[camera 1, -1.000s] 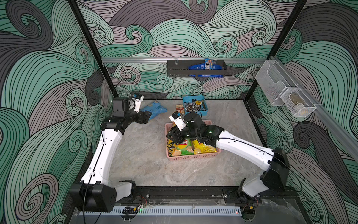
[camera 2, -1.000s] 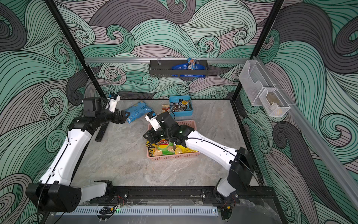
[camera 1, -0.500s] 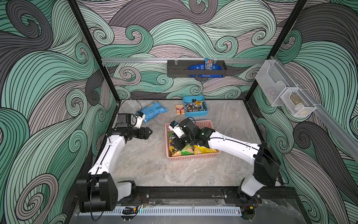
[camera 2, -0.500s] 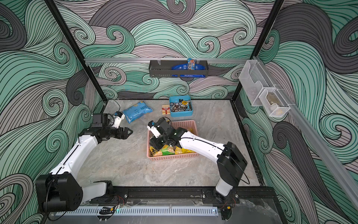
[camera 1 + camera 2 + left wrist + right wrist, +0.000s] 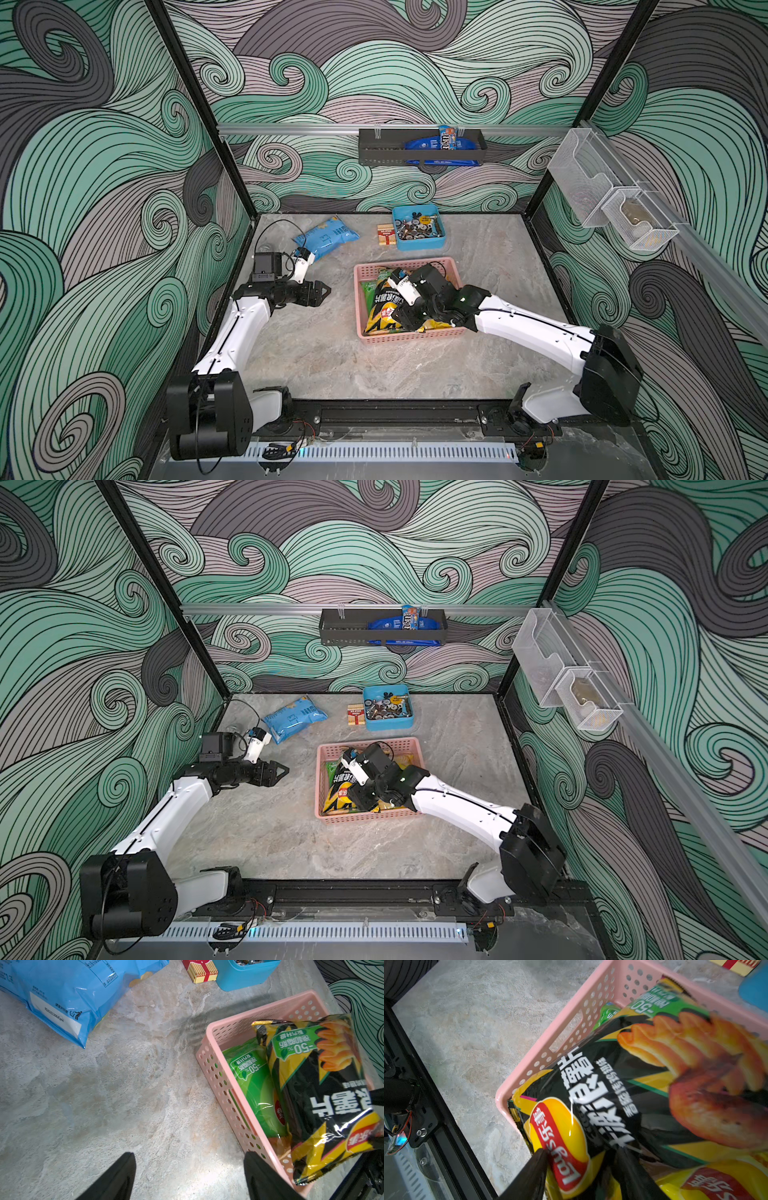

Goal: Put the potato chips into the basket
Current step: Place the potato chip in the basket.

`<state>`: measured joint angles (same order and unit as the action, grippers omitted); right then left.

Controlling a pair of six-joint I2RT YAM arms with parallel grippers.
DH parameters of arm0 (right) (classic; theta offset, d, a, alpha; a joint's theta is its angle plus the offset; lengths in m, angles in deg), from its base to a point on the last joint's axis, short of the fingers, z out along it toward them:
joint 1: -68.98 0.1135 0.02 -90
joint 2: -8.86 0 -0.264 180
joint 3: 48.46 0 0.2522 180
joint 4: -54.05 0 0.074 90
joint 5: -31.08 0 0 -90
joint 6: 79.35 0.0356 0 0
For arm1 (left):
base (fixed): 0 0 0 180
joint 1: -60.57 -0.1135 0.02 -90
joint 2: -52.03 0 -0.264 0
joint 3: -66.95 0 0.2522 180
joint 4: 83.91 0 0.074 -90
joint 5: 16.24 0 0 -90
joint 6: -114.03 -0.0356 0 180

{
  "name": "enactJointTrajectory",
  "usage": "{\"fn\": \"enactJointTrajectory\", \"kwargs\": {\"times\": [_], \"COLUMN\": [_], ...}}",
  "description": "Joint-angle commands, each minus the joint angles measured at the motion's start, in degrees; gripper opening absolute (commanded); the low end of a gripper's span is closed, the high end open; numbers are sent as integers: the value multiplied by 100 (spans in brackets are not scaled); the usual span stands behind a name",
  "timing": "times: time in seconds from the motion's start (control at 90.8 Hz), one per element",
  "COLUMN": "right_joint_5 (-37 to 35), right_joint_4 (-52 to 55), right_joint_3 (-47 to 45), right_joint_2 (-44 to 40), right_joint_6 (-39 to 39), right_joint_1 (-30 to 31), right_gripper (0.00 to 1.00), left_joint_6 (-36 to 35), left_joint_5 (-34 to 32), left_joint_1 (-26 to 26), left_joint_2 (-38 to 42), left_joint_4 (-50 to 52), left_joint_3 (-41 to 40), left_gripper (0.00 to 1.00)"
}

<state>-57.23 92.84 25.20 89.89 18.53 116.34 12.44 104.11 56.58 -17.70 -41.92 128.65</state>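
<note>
Currently right jaws pinch the black-and-yellow bag (image 5: 612,1095) over the basket (image 5: 411,337); left jaws gape empty above the bench (image 5: 332,361).

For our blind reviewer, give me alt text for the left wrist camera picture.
A pink basket holds a green chip bag with a black-and-yellow bag overlapping it. A light blue bag lies apart on the table; the left gripper's jaws stand open.

Pink hole-dotted basket (image 5: 405,266), green bag (image 5: 255,1084), blk/yellow bag (image 5: 311,1088) w/ zigzags, yellow bag (image 5: 716,1184), lt-blue bag (image 5: 326,241), grey-beige marbled table (image 5: 332,357).
</note>
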Motion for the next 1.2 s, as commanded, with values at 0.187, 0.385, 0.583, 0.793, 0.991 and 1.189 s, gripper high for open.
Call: {"fn": "enactJointTrajectory", "kwargs": {"times": [0.187,0.385,0.583,0.793,0.991,1.189], "right_joint_5": [1034,1790,2410,2844,3022,3276], "right_joint_4": [-193,-292,-853,-1151,-1536,-1822], "right_joint_3": [110,33,-79,21,91,268], "right_joint_2": [-535,-126,176,816,1119,1372], "right_joint_6": [882,1320,1738,1739,1773,1912], "right_joint_1": [-1163,-1890,-2295,-2325,-2310,-2219], "right_gripper": [64,66,68,70,60,55], "left_joint_6": [-136,-308,-325,-313,-308,-300], "left_joint_5": [236,553,541,492,478,486], "left_joint_1": [-36,-35,-36,-40,-40,-37], "left_joint_2": [124,201,155,154,149,131], "left_joint_4": [-137,-169,-198,-212,-231,-230], "left_joint_3": [-57,-174,-174,-182,-202,-206], "left_gripper": [83,80,80,80,80,80]}}
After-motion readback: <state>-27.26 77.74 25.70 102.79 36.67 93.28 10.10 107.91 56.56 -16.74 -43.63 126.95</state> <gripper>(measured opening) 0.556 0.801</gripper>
